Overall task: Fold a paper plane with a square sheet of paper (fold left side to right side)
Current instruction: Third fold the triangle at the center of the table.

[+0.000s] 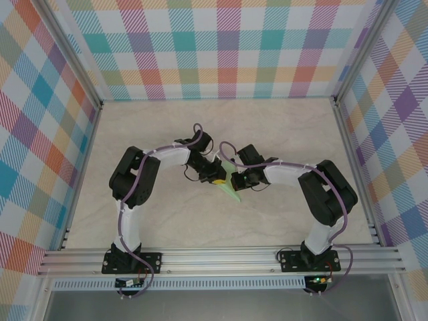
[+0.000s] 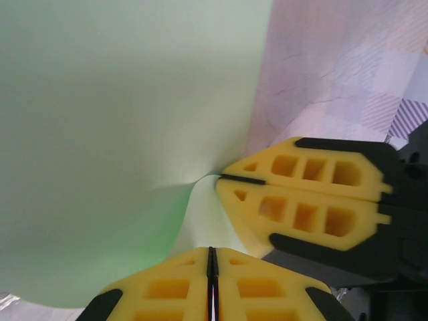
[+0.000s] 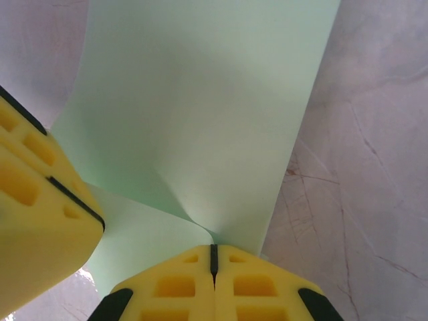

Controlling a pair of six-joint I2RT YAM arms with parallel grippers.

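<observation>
There are two arms, and each one carries one yellow hand, so two hands in total. There is one sheet (image 1: 233, 192) of pale green paper, and it is plain. Seen from above, both arms bend inward and the hands meet around the middle of the counter (image 1: 200, 127), with the left hand (image 1: 215, 177) just beside the right hand (image 1: 238, 182). The sheet is between them, and its pointed end is directed to the near side. In the left wrist view the left hand (image 2: 212, 251) is slightly open at the near edge of the sheet (image 2: 120, 134), with only a thin dark line down its middle. The right hand (image 2: 224, 178) comes from the right and is clamped on the sheet, very near to the left hand. In the right wrist view the sheet (image 3: 194, 114) rises away from the closed right hand (image 3: 214, 247), and one soft fold runs to that grip. The paper is bent and lifted, not flat on the counter.
</observation>
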